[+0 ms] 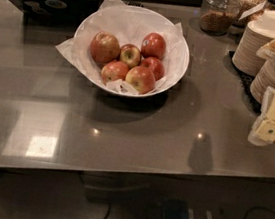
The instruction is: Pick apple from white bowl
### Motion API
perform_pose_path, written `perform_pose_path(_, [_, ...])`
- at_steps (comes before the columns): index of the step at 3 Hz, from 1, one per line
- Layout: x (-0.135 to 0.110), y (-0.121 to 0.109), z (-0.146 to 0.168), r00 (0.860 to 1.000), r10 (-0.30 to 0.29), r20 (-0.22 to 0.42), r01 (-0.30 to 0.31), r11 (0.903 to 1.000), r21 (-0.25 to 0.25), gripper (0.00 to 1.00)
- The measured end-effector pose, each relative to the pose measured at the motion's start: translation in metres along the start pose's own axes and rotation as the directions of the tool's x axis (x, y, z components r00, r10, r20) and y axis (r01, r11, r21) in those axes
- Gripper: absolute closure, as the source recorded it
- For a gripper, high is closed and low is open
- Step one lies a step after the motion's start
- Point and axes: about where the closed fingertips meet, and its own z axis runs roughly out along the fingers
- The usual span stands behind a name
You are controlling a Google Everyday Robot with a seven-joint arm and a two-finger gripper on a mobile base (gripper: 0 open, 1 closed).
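The white bowl (pixel 178 46), wide and lined with crinkled white paper, stands at the back middle of the grey counter. It holds several apples. The apple (pixel 105 47), the largest, dull red with yellowish patches, lies at the bowl's left side. A small yellow-green-centred apple (pixel 130 55) touches it on the right, and smaller red apples (pixel 154 45) fill the rest. My gripper (pixel 271 124), with cream-coloured fingers, hangs at the right edge of the view, well to the right of the bowl and above the counter. It holds nothing that I can see.
A dark laptop (pixel 53 4) with a person's hands behind it sits at the back left. A glass jar (pixel 218 13) and stacks of white plates (pixel 257 44) stand at the back right, close behind my gripper. The counter's front edge (pixel 118 175) runs across, with cables below.
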Motion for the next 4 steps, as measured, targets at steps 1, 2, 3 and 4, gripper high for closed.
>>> perform_pose_path(1, [0.0, 0.0, 0.0, 1.0, 0.0, 0.0, 0.0, 1.0, 0.0, 0.0])
perform_pose_path(2, [-0.009, -0.006, 0.0, 1.0, -0.013, 0.014, 0.013, 0.9998, 0.014, 0.0])
perform_pose_path(3, [-0.031, -0.024, 0.004, 0.997, -0.044, 0.059, 0.043, 0.9987, 0.028, 0.0])
perform_pose_path(4, [-0.074, -0.049, 0.009, 0.985, -0.125, 0.118, 0.118, 0.991, 0.063, 0.0])
